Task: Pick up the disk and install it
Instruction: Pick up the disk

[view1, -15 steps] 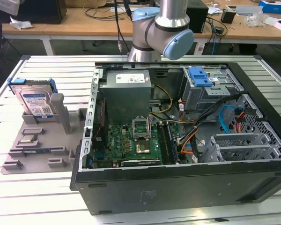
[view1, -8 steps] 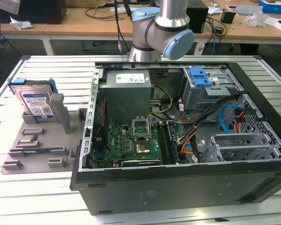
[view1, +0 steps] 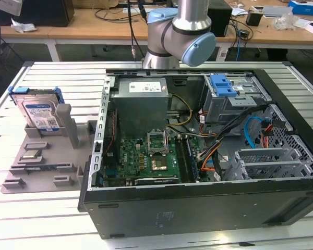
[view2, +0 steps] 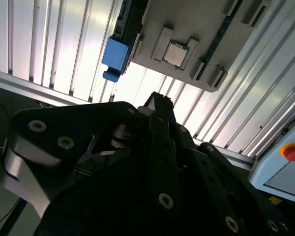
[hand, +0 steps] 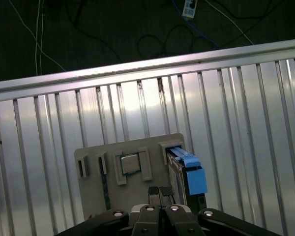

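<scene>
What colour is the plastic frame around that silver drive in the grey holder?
Blue; the plastic frame around the silver metal disk shows best in the first wrist view.

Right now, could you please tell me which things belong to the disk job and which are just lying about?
Job: disk, standing in grey holder; gripper; open computer case.
Lying about: processor chip; power-supply box.

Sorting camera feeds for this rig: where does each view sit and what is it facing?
Exterior view: off the arm, looking down on the open computer case; the arm shows.
First wrist view: on the arm, facing past the gripper onto the grey holder.
Second wrist view: on the arm, facing the grey holder over the gripper.
All three share the disk.
</scene>
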`<state>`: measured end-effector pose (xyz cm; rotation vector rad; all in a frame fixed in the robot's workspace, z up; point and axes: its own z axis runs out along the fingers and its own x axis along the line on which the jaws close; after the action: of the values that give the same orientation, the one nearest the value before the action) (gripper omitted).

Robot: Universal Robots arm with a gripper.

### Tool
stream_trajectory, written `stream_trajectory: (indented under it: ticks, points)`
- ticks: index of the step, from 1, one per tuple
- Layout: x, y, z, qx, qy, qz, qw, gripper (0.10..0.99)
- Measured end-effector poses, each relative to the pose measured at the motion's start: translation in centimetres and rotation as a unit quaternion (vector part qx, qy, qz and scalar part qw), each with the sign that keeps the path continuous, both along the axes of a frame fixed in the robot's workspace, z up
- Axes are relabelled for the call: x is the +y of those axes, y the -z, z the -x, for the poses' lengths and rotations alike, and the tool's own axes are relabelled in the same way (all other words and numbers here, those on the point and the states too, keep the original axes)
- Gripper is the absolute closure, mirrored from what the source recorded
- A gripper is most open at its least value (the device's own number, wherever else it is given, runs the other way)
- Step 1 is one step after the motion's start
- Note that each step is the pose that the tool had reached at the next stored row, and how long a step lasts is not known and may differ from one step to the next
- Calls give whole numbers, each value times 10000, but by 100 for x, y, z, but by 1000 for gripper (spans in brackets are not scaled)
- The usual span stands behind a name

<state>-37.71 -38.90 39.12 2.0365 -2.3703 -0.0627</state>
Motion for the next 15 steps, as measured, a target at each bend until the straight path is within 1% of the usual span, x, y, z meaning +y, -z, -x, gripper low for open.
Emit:
stream_trajectory:
  ticks: [2,3,7,12,14,15]
  points:
    - [0,0,0,0,0,0,10000,851]
    - [0,0,0,0,0,0,10000,851]
    - [0,0,0,0,-1,0,10000,604]
    - [0,0,0,0,-2,0,10000,604]
    - [21,0,0,0,-1,0,10000,604]
    - [42,0,0,0,-2,0,10000,604]
